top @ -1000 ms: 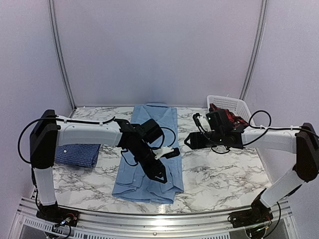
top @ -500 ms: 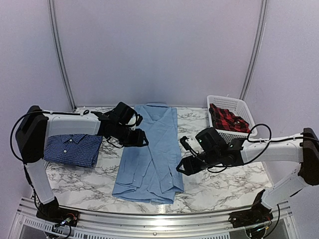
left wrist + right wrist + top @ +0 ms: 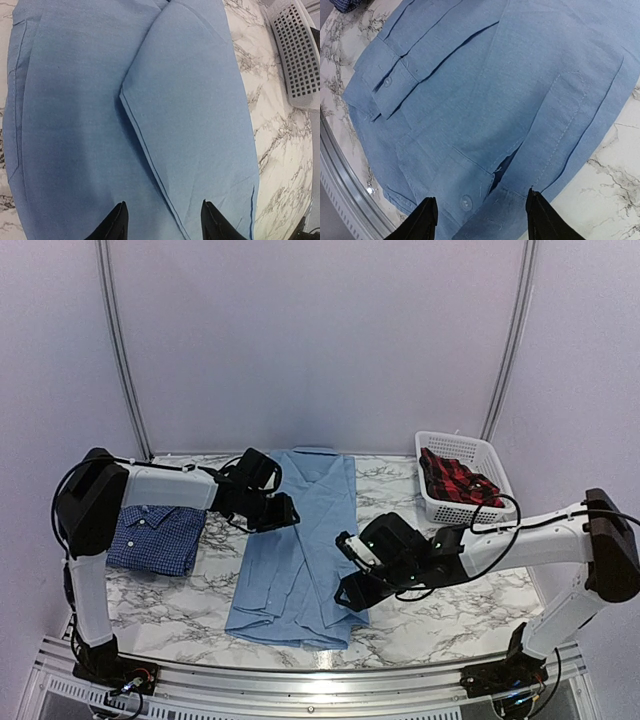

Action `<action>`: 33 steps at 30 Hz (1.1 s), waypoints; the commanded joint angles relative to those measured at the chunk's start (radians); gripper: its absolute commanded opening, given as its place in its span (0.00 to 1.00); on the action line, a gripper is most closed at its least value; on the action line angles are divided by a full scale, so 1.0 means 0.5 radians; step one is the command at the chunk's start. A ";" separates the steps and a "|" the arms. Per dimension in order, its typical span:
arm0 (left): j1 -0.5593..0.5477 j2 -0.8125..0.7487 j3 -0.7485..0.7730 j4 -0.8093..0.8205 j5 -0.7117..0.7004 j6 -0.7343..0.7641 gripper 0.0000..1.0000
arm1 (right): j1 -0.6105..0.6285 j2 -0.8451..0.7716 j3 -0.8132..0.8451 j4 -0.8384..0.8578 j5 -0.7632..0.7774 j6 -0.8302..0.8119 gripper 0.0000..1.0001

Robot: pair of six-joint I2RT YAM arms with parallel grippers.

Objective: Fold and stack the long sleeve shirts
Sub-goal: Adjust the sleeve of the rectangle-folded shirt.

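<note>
The plain light blue button-up cloth shirt (image 3: 300, 565) lay flat and lengthwise on the marble table (image 3: 440, 600), collar at the far end, sleeves folded inward over the body, cuffs near the hem. The dark blue white-checked cloth shirt (image 3: 155, 538) lay to its left, folded into a compact rectangle, collar up.

The left arm (image 3: 165, 487) and the right arm (image 3: 525, 540) both have white, tube-shaped links and black, boxy joints. Thin black cables (image 3: 512, 502) loop along them. The left end effector (image 3: 280, 515) and the right end effector (image 3: 350, 595) are black, with pointed black fingers (image 3: 116, 226).
</note>
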 commanded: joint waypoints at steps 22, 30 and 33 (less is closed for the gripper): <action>0.125 0.419 0.335 0.238 0.036 -0.082 0.32 | 0.150 0.346 0.396 -0.342 0.251 0.092 0.03; 0.162 0.430 0.339 0.342 0.091 -0.114 0.06 | 0.152 0.380 0.551 -0.448 0.218 0.056 0.00; 0.186 0.428 0.344 0.366 0.116 -0.121 0.00 | 0.152 0.391 0.625 -0.503 0.223 0.052 0.00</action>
